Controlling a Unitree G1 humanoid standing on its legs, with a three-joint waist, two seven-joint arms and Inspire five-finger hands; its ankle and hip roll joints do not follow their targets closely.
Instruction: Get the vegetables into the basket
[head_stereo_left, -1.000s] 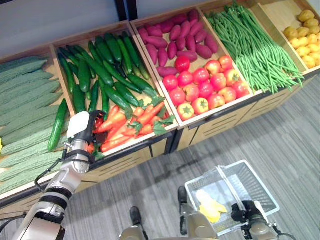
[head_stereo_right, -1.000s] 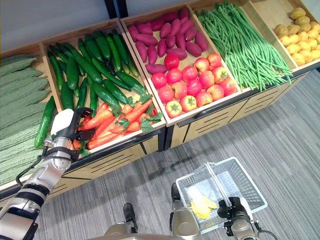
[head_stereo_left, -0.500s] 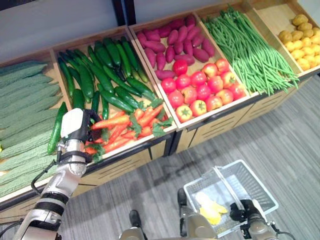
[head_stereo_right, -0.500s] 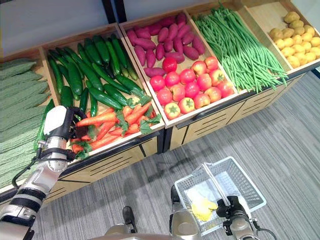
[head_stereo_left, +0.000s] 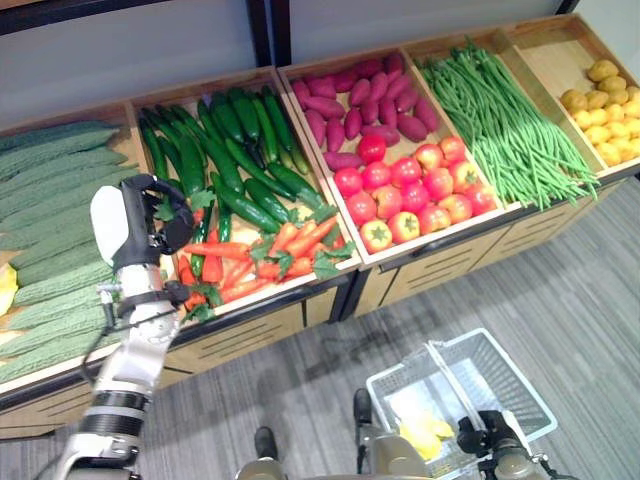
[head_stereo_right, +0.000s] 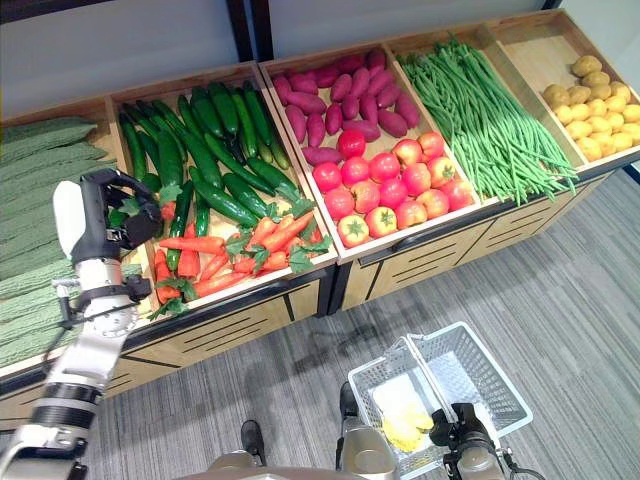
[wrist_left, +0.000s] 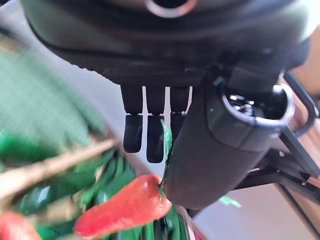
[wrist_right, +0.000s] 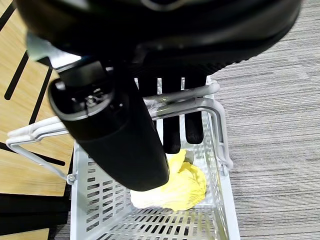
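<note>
My left hand (head_stereo_left: 140, 215) hangs above the left end of the carrot pile (head_stereo_left: 262, 255), by the wooden divider. It is shut on a carrot (wrist_left: 125, 210), pinched at its leafy top between thumb and fingers (wrist_left: 155, 137); green leaves (head_stereo_left: 167, 209) stick out of the fist. Low down at the right, my right hand (head_stereo_left: 495, 445) is shut on the handle (wrist_right: 185, 107) of a white plastic basket (head_stereo_left: 505, 372), which hangs over the floor. A yellow leafy vegetable (wrist_right: 175, 185) lies in the basket.
The wooden stall holds bitter gourds (head_stereo_left: 50, 200), cucumbers (head_stereo_left: 235, 150), sweet potatoes (head_stereo_left: 350, 100), tomatoes (head_stereo_left: 410, 190), green beans (head_stereo_left: 500, 110) and yellow potatoes (head_stereo_left: 600, 100). Grey carpet (head_stereo_left: 560, 280) lies between the stall front and the basket.
My left hand has closed on a carrot and lifted it up out of the pile. The camera has shifted a little. The right hand and basket stay put.
</note>
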